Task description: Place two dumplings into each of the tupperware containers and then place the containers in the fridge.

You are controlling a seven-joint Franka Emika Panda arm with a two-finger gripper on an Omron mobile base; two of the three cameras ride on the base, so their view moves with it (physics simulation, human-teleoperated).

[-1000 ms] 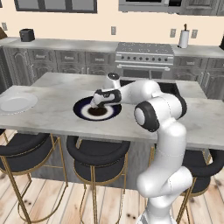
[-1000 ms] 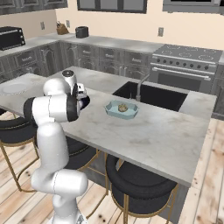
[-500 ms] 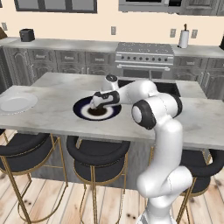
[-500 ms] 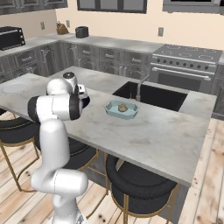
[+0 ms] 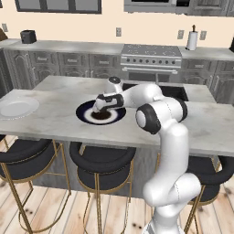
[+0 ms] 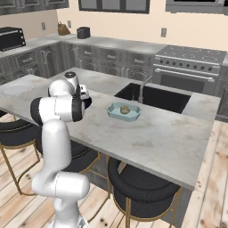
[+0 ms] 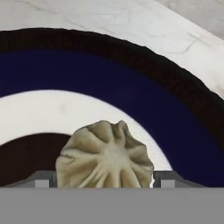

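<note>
On the marble kitchen island [image 5: 55, 121], a round dark-blue plate [image 5: 87, 114] with a white ring and a dark centre lay flat, and the white arm reached down over it with its gripper [image 5: 98, 109] close above the plate's middle. From the hand view, one dumpling [image 7: 105, 157] sat on the plate [image 7: 131, 96] directly between the two grey fingertips [image 7: 43, 179], one on each side and right at its flanks; the jaws stood apart around it, and whether they were yet pressing on it could not be told. That dumpling was a pale tan, roundish lump with no clear long axis, its pleated folds gathered to a centre that pointed up toward the camera. Farther along the island, beside the dark sink [image 6: 153, 97] with its faucet [image 6: 141, 87], a pale teal-blue tupperware container [image 6: 124, 111] rested flat on the marble, long side running roughly along the sink edge, with a small tan dumpling [image 6: 125, 109] inside it. Well apart from both, a round white plate [image 5: 17, 108] lay near the island's far left end. Black padded stools [image 5: 101, 160] with brass legs stood under the near edge.
</note>
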